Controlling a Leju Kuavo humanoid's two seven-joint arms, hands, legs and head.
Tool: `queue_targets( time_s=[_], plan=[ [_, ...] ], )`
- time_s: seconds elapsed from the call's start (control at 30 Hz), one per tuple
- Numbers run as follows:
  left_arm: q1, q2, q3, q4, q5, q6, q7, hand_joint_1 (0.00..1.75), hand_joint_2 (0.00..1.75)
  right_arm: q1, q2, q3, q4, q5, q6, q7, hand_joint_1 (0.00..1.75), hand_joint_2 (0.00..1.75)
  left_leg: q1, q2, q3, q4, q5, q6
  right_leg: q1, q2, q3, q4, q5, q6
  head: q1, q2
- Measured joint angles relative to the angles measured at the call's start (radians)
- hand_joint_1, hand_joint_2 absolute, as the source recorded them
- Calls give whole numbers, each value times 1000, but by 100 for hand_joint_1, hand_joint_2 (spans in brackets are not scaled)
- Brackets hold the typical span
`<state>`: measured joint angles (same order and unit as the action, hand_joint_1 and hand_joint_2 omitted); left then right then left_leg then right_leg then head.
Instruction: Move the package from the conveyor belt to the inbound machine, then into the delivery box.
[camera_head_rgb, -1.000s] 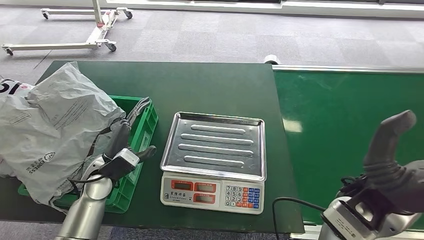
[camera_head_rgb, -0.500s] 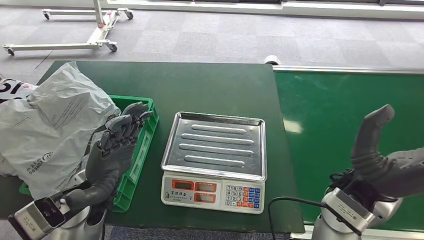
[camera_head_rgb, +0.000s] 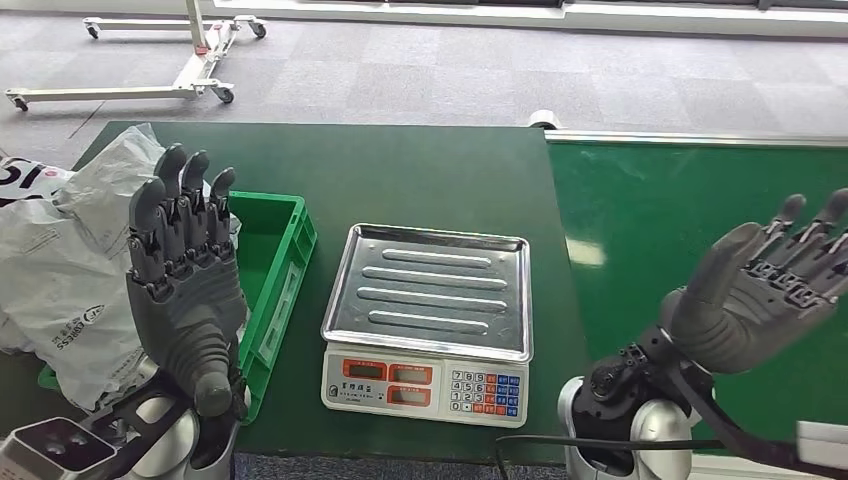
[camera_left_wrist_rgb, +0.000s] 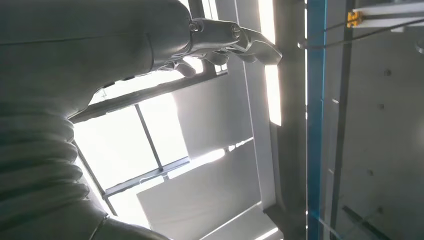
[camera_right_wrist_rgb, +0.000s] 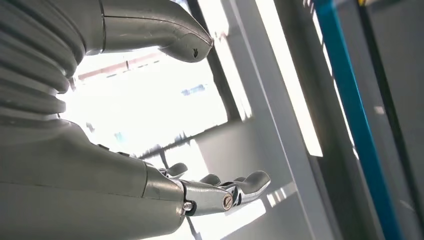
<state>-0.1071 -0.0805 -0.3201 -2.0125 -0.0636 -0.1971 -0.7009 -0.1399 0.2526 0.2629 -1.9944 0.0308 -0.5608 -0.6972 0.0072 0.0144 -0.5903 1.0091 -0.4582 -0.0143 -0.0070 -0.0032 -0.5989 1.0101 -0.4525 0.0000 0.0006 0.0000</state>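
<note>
Left hand (camera_head_rgb: 185, 290) raised near-left, fingers straight and apart, holding nothing, in front of the green crate (camera_head_rgb: 283, 262). Right hand (camera_head_rgb: 755, 295) raised near-right over the green conveyor belt (camera_head_rgb: 690, 230), fingers spread wide, holding nothing. Both wrist views aimed up at ceiling panels and light strips; left hand (camera_left_wrist_rgb: 100, 45) and right hand (camera_right_wrist_rgb: 125, 180) there show splayed fingers, nothing between them. Grey packages (camera_head_rgb: 75, 260) piled at left, filling and spilling over the left side of the crate; partial print readable on the bags: "EXPRESS"-type logo text near the lower edge, large red-and-black lettering at far left, rest too small to read. Scale (camera_head_rgb: 430, 325) in the centre of the dark green table (camera_head_rgb: 400, 170), steel ribbed tray bare, front panel with three red displays and a numeric keypad with blue and orange keys; small label above the displays not legible. White wheeled frame (camera_head_rgb: 150, 60) on grey carpet at far left.
</note>
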Motion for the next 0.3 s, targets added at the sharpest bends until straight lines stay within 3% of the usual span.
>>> queue_targets(
  time_s=[0.2,0.3],
  plan=[
    [-30,28,-151,75,-15,83,0,0,175,2,-6,62,14,-54,244,0,0,175,0,-1,0,0,0,0,0,-1,0,0,0,0,0,0],
    [-37,34,-172,98,-5,90,0,0,175,3,-6,62,14,-36,283,0,0,175,0,-1,0,0,0,0,0,-1,0,0,0,0,0,0]
  ],
)
